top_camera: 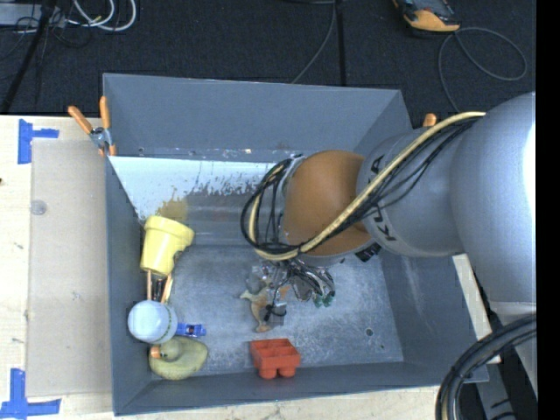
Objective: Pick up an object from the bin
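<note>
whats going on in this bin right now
A robot arm reaches into the grey bin from the right, its hand down near the middle of the floor. A red block lies just nearer the front wall; a yellow cup sits at the left. Whether it grips anything is unclear.

We see a grey bin (pixel 245 121), its floor speckled with pale scuffs. On its left side lie a bright yellow cup-shaped piece (pixel 164 241), a pale bluish-white round cap (pixel 150 320) with a small blue bit (pixel 193 329) beside it, and a dull yellow-green lump (pixel 179 359). An orange-red block (pixel 275 358) sits by the front wall. The arm (pixel 490 191) is silver-grey, its wrist cover (pixel 319 201) brownish orange, and its cables (pixel 251 213) black and yellow. The end effector (pixel 278 294) is dull metal grey with dark parts.
</note>
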Controlling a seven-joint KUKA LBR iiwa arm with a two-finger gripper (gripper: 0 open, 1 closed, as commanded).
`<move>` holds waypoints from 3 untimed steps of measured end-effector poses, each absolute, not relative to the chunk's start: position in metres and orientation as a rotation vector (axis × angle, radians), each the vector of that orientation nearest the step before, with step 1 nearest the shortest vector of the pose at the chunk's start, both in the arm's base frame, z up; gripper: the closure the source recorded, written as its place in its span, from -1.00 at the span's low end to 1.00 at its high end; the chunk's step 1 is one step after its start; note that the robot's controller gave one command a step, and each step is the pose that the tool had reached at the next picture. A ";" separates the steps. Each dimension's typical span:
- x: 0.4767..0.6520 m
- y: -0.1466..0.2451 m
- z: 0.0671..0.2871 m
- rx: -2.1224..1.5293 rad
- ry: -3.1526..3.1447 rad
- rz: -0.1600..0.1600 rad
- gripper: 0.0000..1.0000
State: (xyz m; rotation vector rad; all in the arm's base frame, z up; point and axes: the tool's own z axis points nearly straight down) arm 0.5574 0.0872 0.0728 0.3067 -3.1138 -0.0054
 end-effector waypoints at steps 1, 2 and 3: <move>0.558 0.087 0.073 0.305 -3.114 -0.006 1.00; 0.551 0.085 0.166 0.351 -3.109 -0.007 1.00; 0.551 0.085 0.166 0.350 -3.109 -0.007 1.00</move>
